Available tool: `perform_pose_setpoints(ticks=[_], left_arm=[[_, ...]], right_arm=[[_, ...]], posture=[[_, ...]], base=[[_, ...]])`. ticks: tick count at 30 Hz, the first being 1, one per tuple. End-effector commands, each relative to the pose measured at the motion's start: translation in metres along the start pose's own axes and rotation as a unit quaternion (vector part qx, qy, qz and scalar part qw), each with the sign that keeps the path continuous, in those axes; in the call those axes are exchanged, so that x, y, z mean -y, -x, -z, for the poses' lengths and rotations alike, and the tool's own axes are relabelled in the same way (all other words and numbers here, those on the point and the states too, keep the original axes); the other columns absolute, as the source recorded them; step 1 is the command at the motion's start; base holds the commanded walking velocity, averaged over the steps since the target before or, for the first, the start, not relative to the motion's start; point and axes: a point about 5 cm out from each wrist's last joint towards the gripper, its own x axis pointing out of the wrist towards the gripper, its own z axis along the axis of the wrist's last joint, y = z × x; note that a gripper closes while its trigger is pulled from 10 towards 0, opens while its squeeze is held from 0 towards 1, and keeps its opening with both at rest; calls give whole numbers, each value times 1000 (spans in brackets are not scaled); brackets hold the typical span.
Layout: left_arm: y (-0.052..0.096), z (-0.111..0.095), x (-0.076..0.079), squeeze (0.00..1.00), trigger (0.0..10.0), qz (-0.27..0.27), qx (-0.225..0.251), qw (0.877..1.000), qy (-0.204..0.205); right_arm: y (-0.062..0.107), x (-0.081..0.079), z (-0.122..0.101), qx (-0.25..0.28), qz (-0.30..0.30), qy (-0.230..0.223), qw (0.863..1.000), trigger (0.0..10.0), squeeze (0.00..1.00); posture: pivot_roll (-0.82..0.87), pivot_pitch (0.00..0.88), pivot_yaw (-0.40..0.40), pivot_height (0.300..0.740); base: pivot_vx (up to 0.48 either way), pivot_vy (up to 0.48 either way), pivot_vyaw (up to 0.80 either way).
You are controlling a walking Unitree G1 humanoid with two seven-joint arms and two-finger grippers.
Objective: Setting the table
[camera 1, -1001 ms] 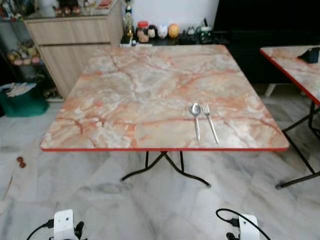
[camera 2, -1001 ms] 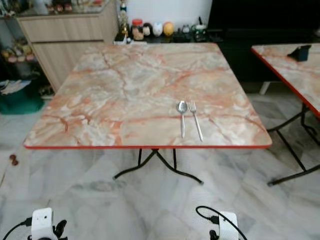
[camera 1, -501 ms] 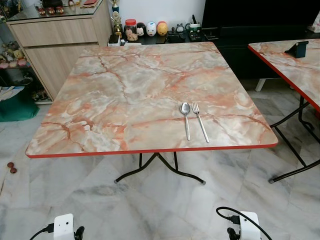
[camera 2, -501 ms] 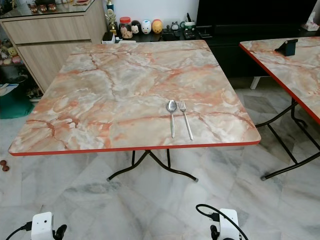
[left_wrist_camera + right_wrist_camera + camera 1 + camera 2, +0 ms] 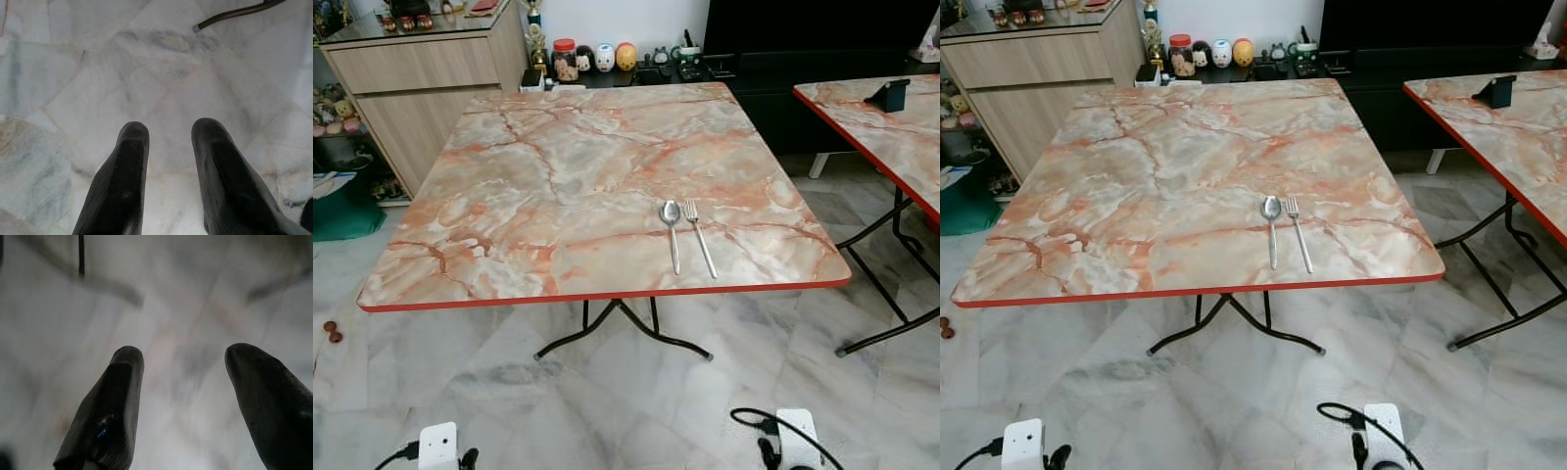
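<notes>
Squarely ahead of the robot stands a folding table [image 5: 558,176] with a pink-veined marble-look top and a red edge, on black metal legs over a pale marble-tile floor [image 5: 607,411]. To the robot's right, the corner of a second table [image 5: 891,137] with the same top enters the head views, carrying a small dark object [image 5: 1498,90] whose make cannot be told. Behind the main table, a light wooden cabinet [image 5: 421,69] sits at left and a low black unit [image 5: 803,39] runs along the wall, with a row of jars and small figurines [image 5: 592,59] between them.

On the near right part of the main table, a spoon [image 5: 672,233] and a fork [image 5: 698,235] lie side by side, just apart, handles toward the robot, spoon on the left.

Both arms hang low, away from the table. The left wrist view looks down on floor tiles and the foot of a table leg [image 5: 234,13], the left gripper [image 5: 168,132] holding nothing, its black fingers a modest gap apart. The right wrist view, blurred, gives the right gripper [image 5: 183,357] spread wider, also empty.
</notes>
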Motion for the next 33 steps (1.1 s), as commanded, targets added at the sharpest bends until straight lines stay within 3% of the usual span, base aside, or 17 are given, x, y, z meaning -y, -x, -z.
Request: perform_pose_setpoints(ticks=[1,6,13,20,28,33], left_arm=[[3,8,-9,0,10000,-8,-19,1000,0],[4,11,-15,0,10000,-11,-33,999,-2],[7,19,-24,0,10000,-19,-54,998,0],[6,18,-24,0,10000,-22,-58,998,-1],[2,9,-20,0,10000,-22,-49,999,1],[-1,1,-18,0,10000,-26,-39,999,10]], right_arm=[[-2,2,-12,37,11,15,999,10000,0],[-4,0,-25,75,16,14,997,10000,0],[-1,-2,-27,96,8,1,995,10000,0],[13,1,-29,151,6,-1,989,10000,0],[26,5,-51,210,1,11,978,10000,0],[31,6,-84,256,-1,6,967,10000,0]], posture=[[-54,0,53,740],[-68,0,61,740],[-64,0,62,740],[-93,0,76,740],[-113,0,73,740],[-123,0,62,740]], base=[[0,0,0],[0,0,0],[0,0,0],[0,0,0],[0,0,0],[0,0,0]])
